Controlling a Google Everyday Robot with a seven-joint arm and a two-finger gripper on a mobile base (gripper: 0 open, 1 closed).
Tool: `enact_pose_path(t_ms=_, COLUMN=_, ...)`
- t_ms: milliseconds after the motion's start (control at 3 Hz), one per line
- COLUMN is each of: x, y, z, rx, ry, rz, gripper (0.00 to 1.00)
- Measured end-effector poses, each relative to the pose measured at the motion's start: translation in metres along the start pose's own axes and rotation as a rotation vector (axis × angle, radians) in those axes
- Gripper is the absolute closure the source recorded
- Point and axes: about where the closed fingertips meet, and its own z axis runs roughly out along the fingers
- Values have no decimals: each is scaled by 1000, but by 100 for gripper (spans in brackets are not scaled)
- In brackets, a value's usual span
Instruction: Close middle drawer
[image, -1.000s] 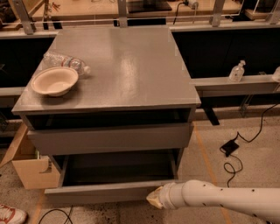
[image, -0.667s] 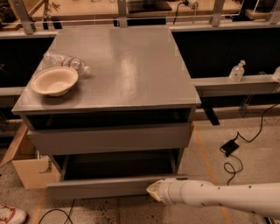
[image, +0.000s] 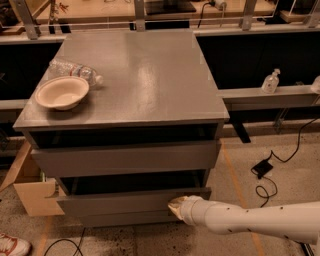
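The middle drawer (image: 120, 202) of the grey cabinet (image: 140, 75) stands partly pulled out, with a dark gap above its plain flat front. My gripper (image: 173, 204) is at the end of the white arm coming in from the lower right. Its tan tip rests against the right part of the drawer's front panel. The taller drawer front (image: 125, 159) above it sits further in, and a strip of the lowest front (image: 125, 219) shows below it.
A tan bowl (image: 62, 92) and a lying plastic water bottle (image: 75, 70) sit on the cabinet's top at the left. A cardboard box (image: 30, 192) stands on the floor at the left. A black adapter and cable (image: 262, 169) lie on the floor at the right. A sanitizer bottle (image: 270, 81) stands on the right ledge.
The middle drawer has slid further into the cabinet, and my gripper has moved forward with it, staying against its front.
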Motion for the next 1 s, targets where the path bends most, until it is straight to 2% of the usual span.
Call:
enact_pose_path(t_ms=333, x=-1, y=-3, z=3, rx=22, ry=-15, rz=17, gripper=100)
enact_pose_path(t_ms=1000, x=-12, y=-27, z=13, rx=122, ry=-78, rz=43, gripper=100)
